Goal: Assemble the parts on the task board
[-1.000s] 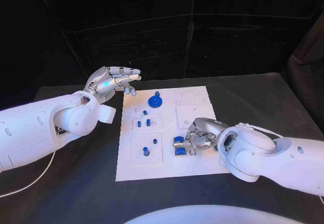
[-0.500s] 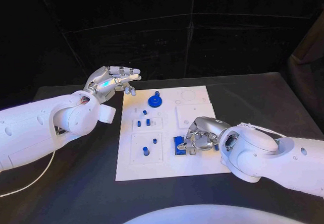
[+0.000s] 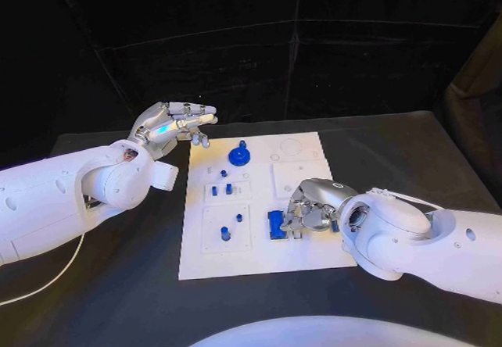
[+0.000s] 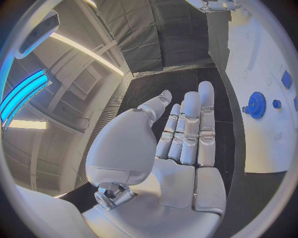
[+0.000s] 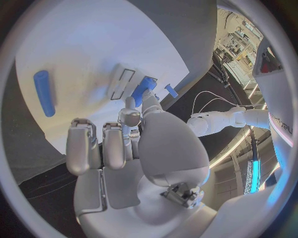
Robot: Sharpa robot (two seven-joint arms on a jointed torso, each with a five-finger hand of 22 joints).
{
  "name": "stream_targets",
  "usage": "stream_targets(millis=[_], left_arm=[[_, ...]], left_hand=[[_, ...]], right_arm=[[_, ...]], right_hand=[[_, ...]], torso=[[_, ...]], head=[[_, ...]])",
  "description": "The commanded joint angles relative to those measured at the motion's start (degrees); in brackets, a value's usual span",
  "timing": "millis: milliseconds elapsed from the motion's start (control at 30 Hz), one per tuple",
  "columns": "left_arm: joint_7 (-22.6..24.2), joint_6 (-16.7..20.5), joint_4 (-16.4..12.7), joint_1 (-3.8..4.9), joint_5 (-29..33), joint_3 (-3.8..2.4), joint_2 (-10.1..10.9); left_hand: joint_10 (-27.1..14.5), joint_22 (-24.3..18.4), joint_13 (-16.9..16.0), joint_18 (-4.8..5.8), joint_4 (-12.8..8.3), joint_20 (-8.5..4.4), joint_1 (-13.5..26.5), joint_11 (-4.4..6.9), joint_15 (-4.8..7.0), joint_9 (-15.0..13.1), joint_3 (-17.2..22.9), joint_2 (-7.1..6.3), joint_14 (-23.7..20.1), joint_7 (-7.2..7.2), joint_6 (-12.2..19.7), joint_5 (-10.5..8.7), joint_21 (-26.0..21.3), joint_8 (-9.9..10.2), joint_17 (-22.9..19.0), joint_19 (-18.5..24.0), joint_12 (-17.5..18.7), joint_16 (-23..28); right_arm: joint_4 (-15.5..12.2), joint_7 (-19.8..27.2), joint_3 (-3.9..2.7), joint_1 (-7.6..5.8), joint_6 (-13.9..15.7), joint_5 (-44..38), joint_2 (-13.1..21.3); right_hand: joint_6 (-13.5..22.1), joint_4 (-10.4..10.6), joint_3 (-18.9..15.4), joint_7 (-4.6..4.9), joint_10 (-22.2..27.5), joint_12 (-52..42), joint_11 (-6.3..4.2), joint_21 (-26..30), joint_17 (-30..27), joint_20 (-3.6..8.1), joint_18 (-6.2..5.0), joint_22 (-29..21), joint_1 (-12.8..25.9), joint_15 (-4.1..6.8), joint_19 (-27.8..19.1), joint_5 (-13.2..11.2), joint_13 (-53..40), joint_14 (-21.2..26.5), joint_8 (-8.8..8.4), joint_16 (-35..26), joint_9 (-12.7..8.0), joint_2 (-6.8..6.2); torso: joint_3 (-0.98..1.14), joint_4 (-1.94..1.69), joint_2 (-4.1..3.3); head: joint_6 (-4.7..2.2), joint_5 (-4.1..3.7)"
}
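Fingers (image 3: pixel 302 216) of right hand (image 3: pixel 309 206) touch blue part (image 3: pixel 276 222).

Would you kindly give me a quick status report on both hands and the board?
Left hand open, off the task board. Right hand on the blue block; grip unclear. Gear unobstructed.

Robotics lab or test cell: black surface (image 3: pixel 122 305) backed by black curtain (image 3: pixel 257 63); strip lights (image 4: pixel 74 47) and vent grille (image 4: pixel 84 82) in ceiling; cluttered equipment bench (image 5: pixel 239 32) beyond.
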State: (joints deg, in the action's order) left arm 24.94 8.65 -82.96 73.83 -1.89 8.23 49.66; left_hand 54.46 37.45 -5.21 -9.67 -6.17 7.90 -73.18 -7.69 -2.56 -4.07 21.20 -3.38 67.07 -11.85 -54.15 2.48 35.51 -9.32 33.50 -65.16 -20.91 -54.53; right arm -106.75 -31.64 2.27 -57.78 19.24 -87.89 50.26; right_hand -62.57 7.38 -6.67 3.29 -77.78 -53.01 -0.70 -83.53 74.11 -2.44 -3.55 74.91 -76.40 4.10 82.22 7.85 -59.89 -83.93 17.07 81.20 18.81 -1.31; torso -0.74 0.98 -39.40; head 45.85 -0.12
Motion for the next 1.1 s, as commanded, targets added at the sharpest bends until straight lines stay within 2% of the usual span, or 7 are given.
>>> stream_targets(millis=[33,400,500,667,867,1000,1100], left_arm=[[0.16,-0.60,-0.05,0.07,0.18,-0.04,-0.03],[0.15,-0.60,-0.14,0.07,0.18,-0.04,0.13],[0.13,-0.60,-0.17,0.07,0.18,-0.04,0.19],[0.12,-0.57,-0.20,0.07,0.18,-0.03,0.30],[0.13,-0.54,-0.20,0.07,0.18,-0.03,0.26],[0.14,-0.56,-0.18,0.07,0.18,-0.02,0.14],[0.13,-0.57,-0.15,0.06,0.18,-0.02,0.08]], left_hand=[[-0.55,-0.08,-0.08,-0.80,0.03,0.21,-0.01,0.02,0.02,0.02,-0.33,0.36,-0.45,0.00,0.28,0.29,-0.35,-0.22,-0.07,-0.17,-0.29,-0.26],[-0.55,-0.08,-0.08,-0.80,0.03,0.21,-0.01,0.02,0.02,0.02,-0.33,0.36,-0.45,0.00,0.28,0.29,-0.35,-0.22,-0.07,-0.17,-0.29,-0.26],[-0.55,-0.08,-0.08,-0.80,0.03,0.21,-0.01,0.02,0.02,0.02,-0.33,0.36,-0.45,0.00,0.28,0.29,-0.35,-0.22,-0.07,-0.17,-0.29,-0.26],[-0.55,-0.08,-0.08,-0.80,0.03,0.21,-0.01,0.02,0.02,0.02,-0.33,0.36,-0.45,0.00,0.28,0.29,-0.35,-0.22,-0.07,-0.17,-0.29,-0.26],[-0.55,-0.08,-0.08,-0.80,0.03,0.21,-0.01,0.02,0.02,0.02,-0.33,0.36,-0.45,0.00,0.28,0.29,-0.35,-0.22,-0.07,-0.17,-0.29,-0.26],[-0.55,-0.08,-0.08,-0.80,0.03,0.21,-0.01,0.02,0.02,0.02,-0.33,0.36,-0.45,0.00,0.28,0.29,-0.35,-0.22,-0.07,-0.17,-0.29,-0.26],[-0.55,-0.08,-0.08,-0.80,0.03,0.21,-0.01,0.02,0.02,0.02,-0.33,0.36,-0.45,0.00,0.28,0.29,-0.35,-0.22,-0.07,-0.17,-0.29,-0.26]], right_arm=[[0.19,0.15,0.04,0.00,-0.29,-1.45,-0.31],[0.14,1.31,0.04,0.00,1.92,-1.33,-0.01],[-0.77,2.70,0.03,0.00,3.77,-0.20,1.49],[-2.99,4.71,0.00,-0.05,5.85,4.18,6.46],[-3.77,4.46,-0.05,-0.56,3.63,5.98,11.95],[-3.62,3.69,-0.05,-0.76,1.66,5.04,14.32],[-3.34,2.86,-0.05,-0.80,0.31,3.70,15.10]], right_hand=[[-0.30,0.16,-0.37,0.27,-0.17,0.17,-0.07,0.11,0.07,0.21,0.85,4.63,0.73,0.25,-0.05,-0.30,-0.12,-3.16,-0.35,-0.08,0.07,-0.14],[-0.37,0.80,-0.74,0.24,-0.36,0.15,-0.08,0.12,0.15,0.18,0.84,4.64,1.60,0.24,-0.05,0.39,-0.28,-3.18,-0.45,-0.06,0.23,0.52],[0.05,1.77,-1.31,0.39,-0.35,0.32,0.05,0.20,-0.04,0.13,0.82,4.54,2.84,0.15,-0.13,1.86,-0.29,-3.14,-0.82,-0.20,0.25,0.84],[1.43,2.61,-2.01,0.87,-0.14,0.77,0.41,0.39,-0.30,-0.06,0.75,4.28,3.44,-0.11,-0.34,3.67,-0.23,-3.09,-1.91,-0.41,0.08,1.02],[2.96,2.71,-2.44,1.51,0.37,1.79,0.92,0.57,-0.48,-0.40,0.70,4.06,2.97,-0.52,-0.52,4.03,0.28,-3.04,-3.47,-0.57,-0.38,1.14],[2.84,2.79,-2.52,1.56,0.48,2.06,1.00,0.61,-0.50,-0.50,0.69,4.03,2.89,-0.61,-0.56,4.24,0.41,-3.03,-3.64,-0.60,-0.43,1.30],[2.31,2.97,-2.67,1.48,0.49,2.11,0.97,0.61,-0.46,-0.56,0.68,4.05,2.98,-0.62,-0.55,4.40,0.39,-3.04,-3.54,-0.60,-0.34,1.43]], torso=[[-0.03,-0.03,-0.03],[0.00,-0.04,0.00],[0.02,-0.01,0.03],[0.00,0.13,0.11],[-0.01,0.12,0.06],[0.05,0.04,-0.02],[0.14,0.15,-0.04]], head=[[0.06,0.05],[0.12,0.03],[-0.03,-0.05],[-0.12,-0.36],[-0.49,-1.14],[-0.65,-1.51],[-0.75,-1.66]])
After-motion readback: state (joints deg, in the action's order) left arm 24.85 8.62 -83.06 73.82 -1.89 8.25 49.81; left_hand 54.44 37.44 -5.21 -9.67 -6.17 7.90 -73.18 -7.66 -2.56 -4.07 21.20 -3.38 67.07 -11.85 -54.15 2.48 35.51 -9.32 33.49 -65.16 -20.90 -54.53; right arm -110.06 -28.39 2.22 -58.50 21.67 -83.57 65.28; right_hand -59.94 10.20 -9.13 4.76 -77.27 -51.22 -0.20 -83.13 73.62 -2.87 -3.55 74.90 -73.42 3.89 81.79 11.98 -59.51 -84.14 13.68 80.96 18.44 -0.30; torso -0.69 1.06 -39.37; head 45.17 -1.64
